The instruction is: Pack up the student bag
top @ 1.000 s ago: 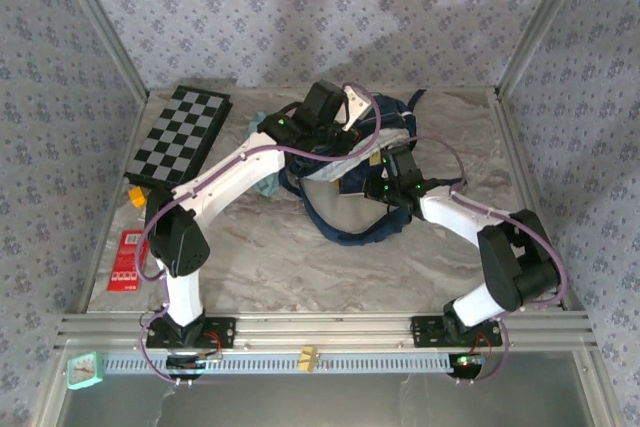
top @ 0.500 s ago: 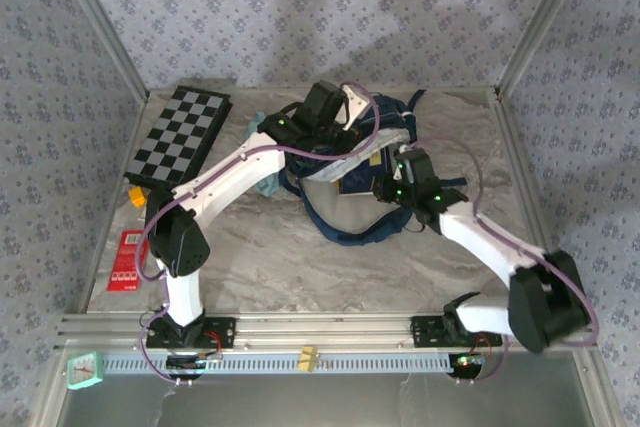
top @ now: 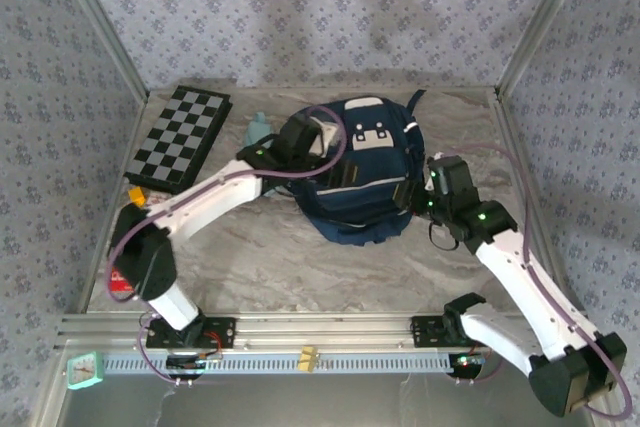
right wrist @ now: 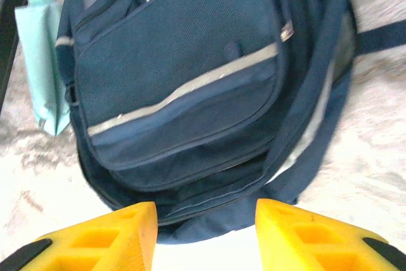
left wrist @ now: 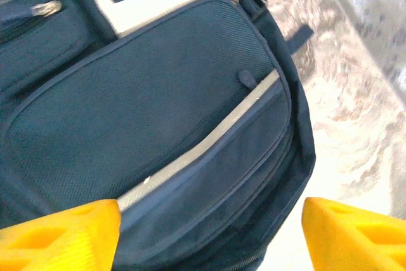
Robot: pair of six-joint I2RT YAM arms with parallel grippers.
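Observation:
The student bag [top: 365, 182], navy with a white top patch and a pale stripe, lies front-up at the back middle of the table. My left gripper [top: 325, 155] hovers over its left side. In the left wrist view its yellow fingers [left wrist: 57, 236] stand wide open above the front pocket of the bag [left wrist: 158, 106], with nothing between them. My right gripper [top: 408, 197] sits at the bag's right edge. It is open too, its yellow fingertips [right wrist: 317, 236] just short of the bottom end of the bag [right wrist: 190, 80].
A folded chessboard [top: 180, 135] lies at the back left. A pale teal item [top: 258, 129] peeks out beside the bag, seen again [right wrist: 39, 61] in the right wrist view. Small orange [top: 135, 197] and red [top: 118, 282] items lie by the left edge. Bare marble lies in front of the bag.
The bag was held open between both arms; now it lies flat and shut-looking, front up. The right gripper has drawn back from it, the right arm swinging out to the right.

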